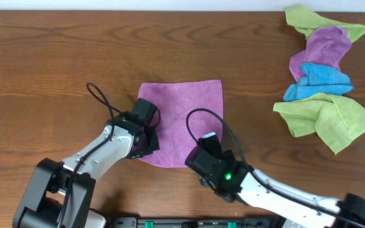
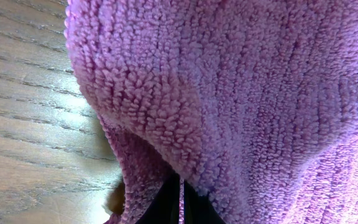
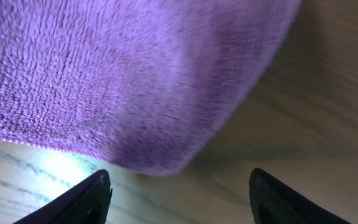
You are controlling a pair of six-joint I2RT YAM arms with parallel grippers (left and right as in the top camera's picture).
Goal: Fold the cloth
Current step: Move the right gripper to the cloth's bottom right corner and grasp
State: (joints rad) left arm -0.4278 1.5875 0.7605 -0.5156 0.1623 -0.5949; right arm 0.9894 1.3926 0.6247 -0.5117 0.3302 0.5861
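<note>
**Overhead and wrist views: left end effector pinched on the cloth, right one open at its near edge**

Overhead, we see the cloth [image 1: 185, 117] spread mostly flat in the middle of the wooden surface [image 1: 56, 50]. It lies well apart from the heap of green, mauve and blue cloths [image 1: 322, 82] at the far right.

We judge the cloth to be light, soft and limp. Its looped microfibre pile should give the fingers good grip, and it will sag and drape wherever it is unsupported. It is not fragile. Corners and edges look like the best places to take hold, with one corner per arm, so that the lifted edge comes up straight rather than bunching.

The left end effector [image 1: 146, 138] sits at the cloth's near-left border. In the left wrist view the fabric humps up and funnels down into the closed fingers, so we read this as a pinch on the cloth.

The right end effector [image 1: 203, 147] is at the near-right part of the cloth. In its wrist view the fingers [image 3: 92, 196] stand wide apart with bare wood between them. The cloth's rounded corner [image 3: 166, 149] lies just ahead of them, not yet between them, so this end effector grips nothing.
</note>
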